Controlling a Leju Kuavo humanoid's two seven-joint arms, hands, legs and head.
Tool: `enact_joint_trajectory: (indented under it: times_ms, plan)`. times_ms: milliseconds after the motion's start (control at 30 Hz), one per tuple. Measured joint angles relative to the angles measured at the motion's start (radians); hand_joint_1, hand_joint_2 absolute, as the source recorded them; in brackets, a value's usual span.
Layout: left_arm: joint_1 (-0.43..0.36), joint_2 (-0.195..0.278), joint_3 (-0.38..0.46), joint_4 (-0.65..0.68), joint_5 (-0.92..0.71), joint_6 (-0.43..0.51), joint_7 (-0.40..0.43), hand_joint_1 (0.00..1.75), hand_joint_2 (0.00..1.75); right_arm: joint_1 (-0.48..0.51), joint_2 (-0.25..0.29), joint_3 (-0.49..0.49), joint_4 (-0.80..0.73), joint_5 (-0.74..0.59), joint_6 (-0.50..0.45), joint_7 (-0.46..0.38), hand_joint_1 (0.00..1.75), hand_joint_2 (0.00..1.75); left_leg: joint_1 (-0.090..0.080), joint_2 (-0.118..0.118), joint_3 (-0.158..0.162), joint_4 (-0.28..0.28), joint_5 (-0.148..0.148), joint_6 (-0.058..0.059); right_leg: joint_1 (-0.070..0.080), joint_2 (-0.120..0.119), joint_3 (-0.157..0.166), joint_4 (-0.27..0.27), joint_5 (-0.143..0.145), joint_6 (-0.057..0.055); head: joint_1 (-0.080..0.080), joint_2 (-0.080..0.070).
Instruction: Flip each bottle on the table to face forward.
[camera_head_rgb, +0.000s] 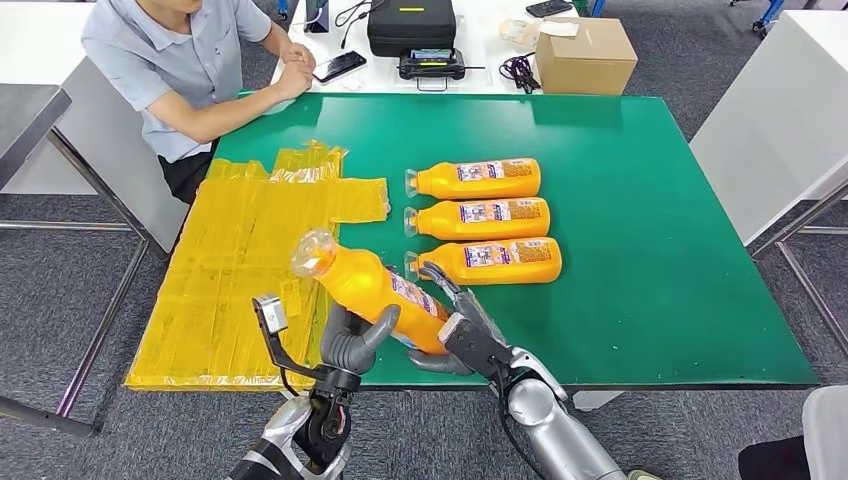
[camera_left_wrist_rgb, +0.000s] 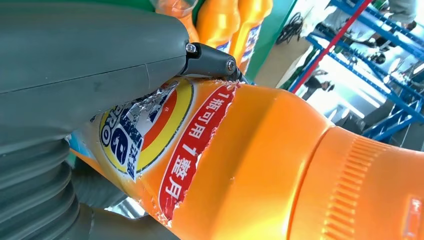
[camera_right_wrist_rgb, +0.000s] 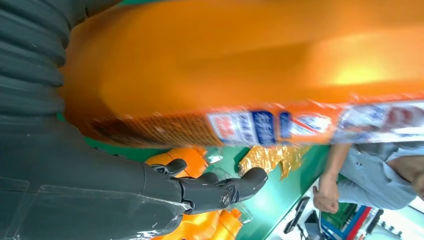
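Green felt covers the tabletop (camera_head_rgb: 640, 250), with a crinkled yellow plastic sheet (camera_head_rgb: 240, 270) spread over its left part and a person (camera_head_rgb: 190, 70) seated at the far left corner. Three orange bottles (camera_head_rgb: 480, 220) lie side by side mid-table, caps to the left, labels up. Near the front edge a fourth orange bottle (camera_head_rgb: 365, 285) is lifted clear, tilted with its clear cap up and to the left. Its lower body sits between both hands: the left hand (camera_head_rgb: 350, 345) clamps it from the left, the right hand (camera_head_rgb: 465, 335) cups its base, apparently with fingers (camera_right_wrist_rgb: 220, 190) partly spread.
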Motion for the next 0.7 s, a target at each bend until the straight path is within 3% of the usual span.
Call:
enact_joint_trajectory:
  times_ms: [233,467,633,700]
  plan:
    - [0.001,0.000,0.000,-0.021,-0.026,0.041,-0.015,1.75,1.75,0.005,0.000,0.000,0.009,0.000,-0.003,0.002,0.00,1.75,0.000,0.000,0.000,0.000,0.000,0.000,0.000,0.000,0.000,0.000,0.000,0.000,0.000,0.000]
    - [0.013,0.001,0.002,-0.069,-0.153,0.224,-0.070,1.75,1.75,0.034,0.000,-0.006,0.010,0.003,-0.028,0.009,0.00,1.75,0.000,0.000,0.000,0.000,0.000,0.000,0.000,0.000,0.000,0.000,0.000,0.000,0.000,0.000]
    - [0.002,0.012,0.003,-0.096,-0.474,0.520,-0.151,1.75,1.75,0.068,0.003,-0.024,0.004,0.003,-0.058,0.002,0.00,1.75,0.000,0.000,-0.001,0.000,0.000,0.000,0.000,0.000,-0.001,0.000,0.000,0.000,0.000,0.000]
    - [-0.010,0.019,0.005,-0.095,-0.565,0.585,-0.164,1.75,1.75,0.083,0.003,-0.034,-0.001,0.004,-0.066,-0.001,0.00,1.75,0.000,0.000,-0.001,0.000,0.000,0.000,0.000,0.000,-0.001,0.000,0.000,0.000,0.000,0.000]
